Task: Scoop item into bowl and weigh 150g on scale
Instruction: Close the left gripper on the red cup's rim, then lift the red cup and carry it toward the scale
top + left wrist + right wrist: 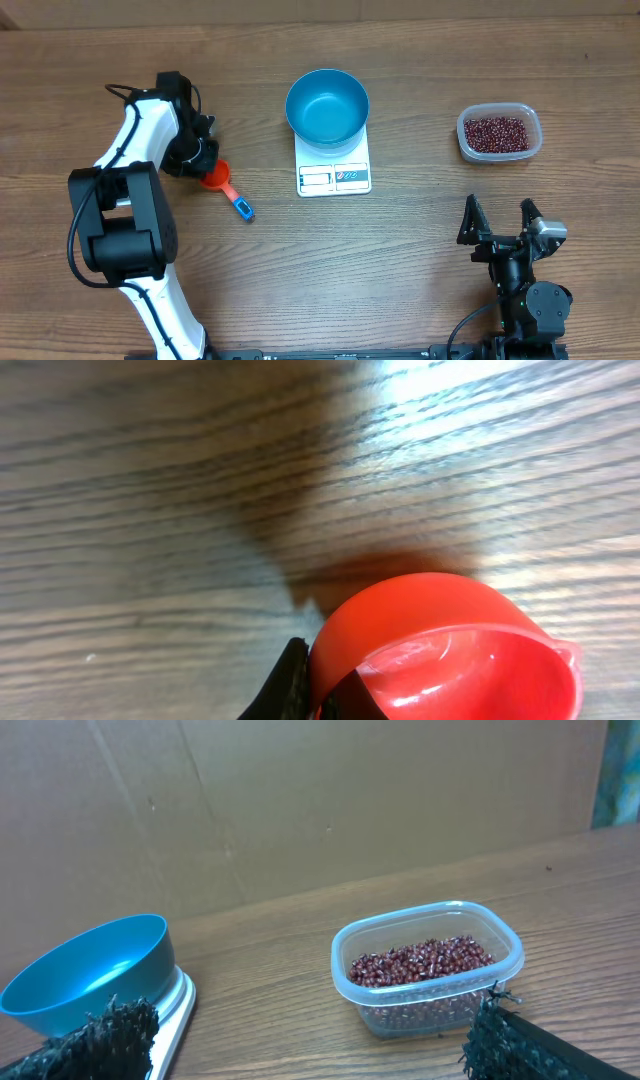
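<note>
**Item:** dried red beans (pixel 497 133), heaped loose in a clear plastic tub (pixel 464 141) well off the scale's (pixel 334 179) right-arm side. They are judged hard, light, free-rolling and easily spilled, so they are best taken by scoop only.

**Blue bowl** (pixel 327 105): seated on the scale, empty.

**Red measuring scoop** (pixel 217 178): held by the left gripper at the scale's opposite side. It is judged rigid, light and slick.

**Left gripper** (pixel 203 162): clamped on the scoop's cup wall.

**Right gripper** (pixel 499 222): spread wide with nothing held, base-side of the scale.
</note>
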You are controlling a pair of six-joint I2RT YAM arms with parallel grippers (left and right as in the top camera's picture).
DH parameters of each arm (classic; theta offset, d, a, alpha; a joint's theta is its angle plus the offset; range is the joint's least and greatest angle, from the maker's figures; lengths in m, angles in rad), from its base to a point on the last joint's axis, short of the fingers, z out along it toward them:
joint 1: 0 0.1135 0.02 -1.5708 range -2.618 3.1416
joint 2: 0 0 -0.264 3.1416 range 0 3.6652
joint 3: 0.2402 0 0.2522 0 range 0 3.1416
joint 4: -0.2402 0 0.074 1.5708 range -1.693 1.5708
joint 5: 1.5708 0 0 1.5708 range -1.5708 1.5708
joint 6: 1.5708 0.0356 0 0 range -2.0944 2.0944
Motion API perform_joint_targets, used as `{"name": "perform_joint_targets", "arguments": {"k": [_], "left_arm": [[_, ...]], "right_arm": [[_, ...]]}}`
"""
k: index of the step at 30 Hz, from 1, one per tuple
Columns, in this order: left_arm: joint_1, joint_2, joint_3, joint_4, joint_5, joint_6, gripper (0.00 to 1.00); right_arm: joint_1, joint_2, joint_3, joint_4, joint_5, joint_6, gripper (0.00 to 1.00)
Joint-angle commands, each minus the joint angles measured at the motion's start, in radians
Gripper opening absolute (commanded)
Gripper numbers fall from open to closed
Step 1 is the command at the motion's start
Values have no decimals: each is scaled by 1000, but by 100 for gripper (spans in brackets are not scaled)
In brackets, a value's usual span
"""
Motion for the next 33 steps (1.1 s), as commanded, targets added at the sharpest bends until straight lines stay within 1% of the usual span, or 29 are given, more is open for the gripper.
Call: {"name": "perform_joint_targets", "arguments": {"k": [1, 5, 7, 9, 12, 15, 21, 26, 28, 33], "left_arm": [[2, -109, 73, -31, 28, -12, 4], [0, -214, 114, -77, 29, -72, 4], [0, -280, 121, -93, 35, -126, 4], [0, -356, 121, -101, 78, -171, 4], [-1, -453, 121, -105, 167, -270, 4], [-1, -546, 121, -128, 225, -434, 4], [-5, -674, 121, -253, 228, -789, 4], [-16, -705, 121, -378, 229, -1005, 4], [-21, -705, 120, -415, 228, -1056, 4], [-41, -705, 119, -444, 216, -1055, 5]], "right_arm": [[6, -8, -11, 6, 2, 0, 100], [6, -8, -11, 6, 2, 0, 100], [6, -8, -11, 6, 3, 0, 100], [5, -8, -11, 6, 3, 0, 100], [6, -8, -11, 6, 3, 0, 100], [6, -8, -11, 6, 2, 0, 100], [6, -8, -11, 6, 2, 0, 100], [6, -8, -11, 6, 2, 0, 100], [6, -8, -11, 6, 3, 0, 100], [6, -8, -11, 6, 2, 0, 100]]}}
